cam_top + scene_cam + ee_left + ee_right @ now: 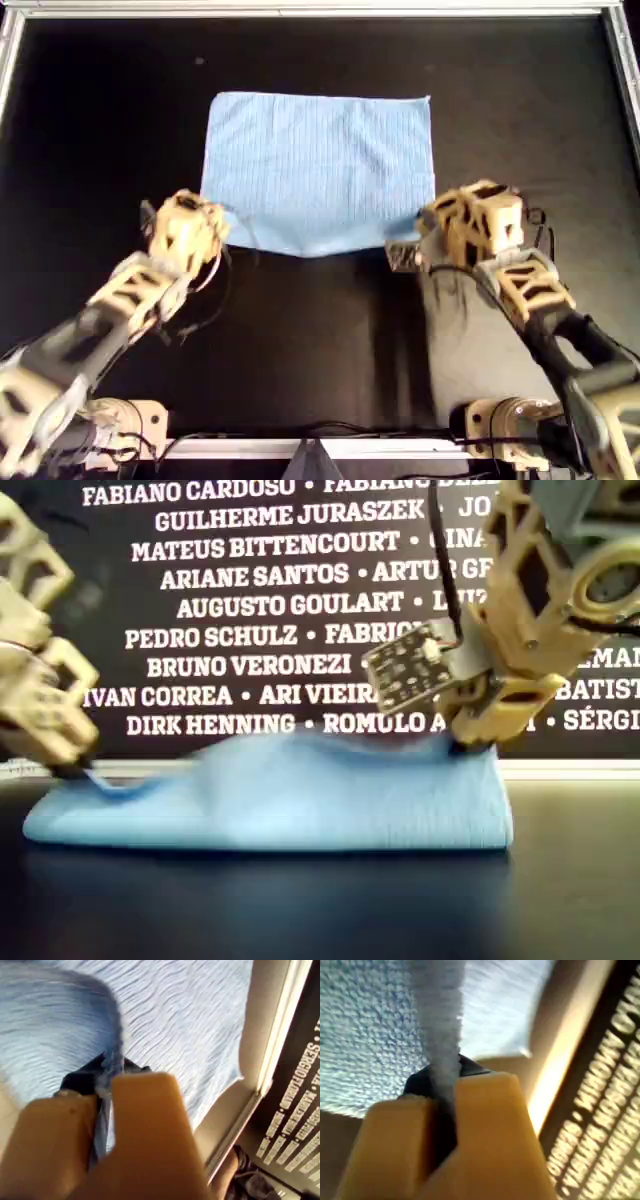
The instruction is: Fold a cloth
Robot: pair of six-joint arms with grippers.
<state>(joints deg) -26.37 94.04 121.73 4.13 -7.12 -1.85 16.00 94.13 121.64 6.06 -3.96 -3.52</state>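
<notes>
Blue cloth [320, 170] lies centre-to-12 o'clock on the black worktop [300, 340], its 6 o'clock corners raised. First tool [107, 1087] & second tool [445, 1085] are each clamped on a thin bit of its edge. If 1 arm outruns the other, a corner prob. slips free or the fold lands skewed.

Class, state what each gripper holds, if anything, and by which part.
Both hold the light blue ribbed microfibre cloth: my first gripper and my second gripper are each shut on a pinched fold of fabric at its near corners.
</notes>
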